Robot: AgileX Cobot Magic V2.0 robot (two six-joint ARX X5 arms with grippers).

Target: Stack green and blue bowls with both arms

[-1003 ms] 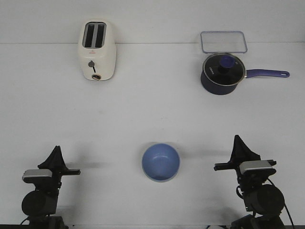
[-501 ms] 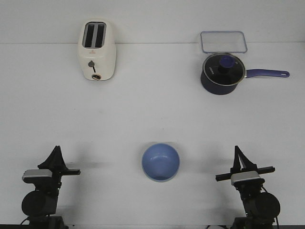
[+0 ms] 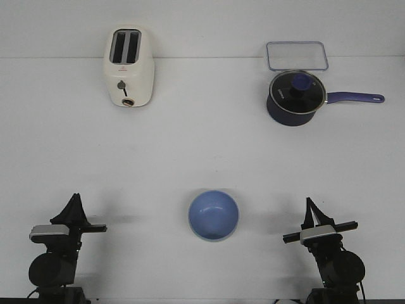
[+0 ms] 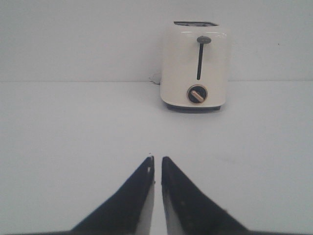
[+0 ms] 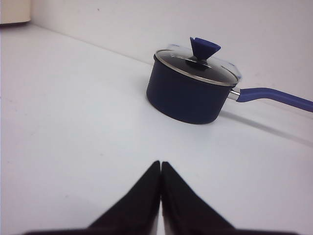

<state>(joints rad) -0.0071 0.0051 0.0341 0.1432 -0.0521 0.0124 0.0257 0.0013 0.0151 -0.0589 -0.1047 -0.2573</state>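
The periwinkle blue bowl [image 3: 213, 215] stands upright at the front middle of the white table, seen only in the front view. A thin pale edge shows along its near side; I cannot tell whether that is the mint green bowl, which shows nowhere else. My left gripper [image 3: 74, 199] is low at the front left, well left of the bowl, jaws almost together and empty [image 4: 157, 159]. My right gripper [image 3: 309, 204] is low at the front right, right of the bowl, shut and empty [image 5: 161, 163].
A cream toaster [image 3: 129, 66] stands at the back left, also in the left wrist view [image 4: 196, 66]. A dark navy saucepan [image 3: 295, 98] with glass lid and long handle stands at the back right [image 5: 190, 93]. A clear lidded container [image 3: 297, 56] lies behind it.
My right arm has drawn back toward the near edge and sunk lower, turning slightly. The left arm and the bowl have not moved.
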